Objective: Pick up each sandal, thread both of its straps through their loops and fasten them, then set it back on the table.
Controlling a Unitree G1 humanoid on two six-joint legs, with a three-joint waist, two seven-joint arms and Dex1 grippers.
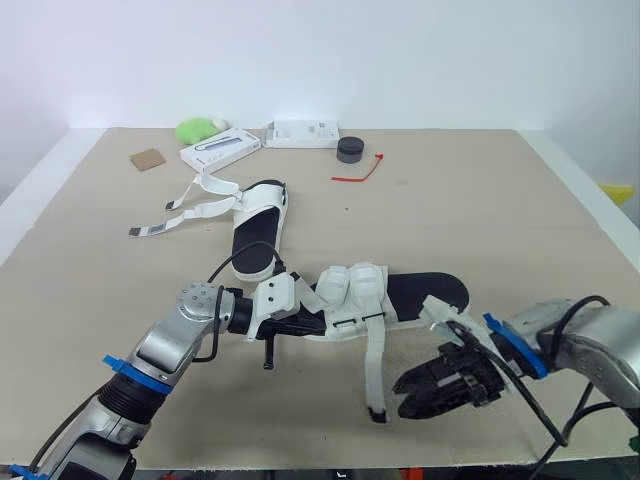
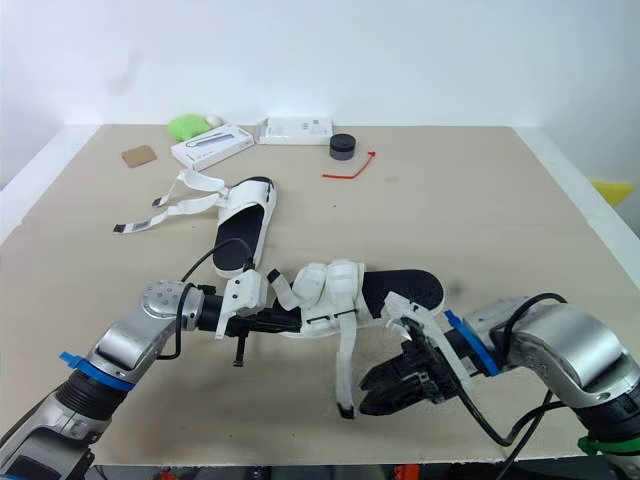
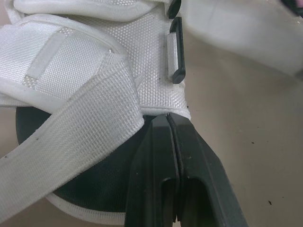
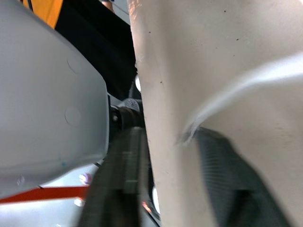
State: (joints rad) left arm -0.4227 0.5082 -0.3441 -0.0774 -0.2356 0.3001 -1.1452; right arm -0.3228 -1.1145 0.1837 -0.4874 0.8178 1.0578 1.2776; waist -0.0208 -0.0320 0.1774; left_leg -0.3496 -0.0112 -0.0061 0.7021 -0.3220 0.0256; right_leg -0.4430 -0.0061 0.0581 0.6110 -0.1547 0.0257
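Note:
The near sandal, white with a black insole, lies at the table's front. My left gripper is shut on its toe end; the left wrist view has the fingertips pressed together at the edge of the white upper, below a black loop. One loose strap hangs forward from it, ending in a black tip. My right gripper stands open just right of that strap. The far sandal lies behind with its straps spread leftward.
Along the table's back edge sit a green object, two white boxes, a black round cap, a red tie and a brown card. A yellow object lies beyond the right edge.

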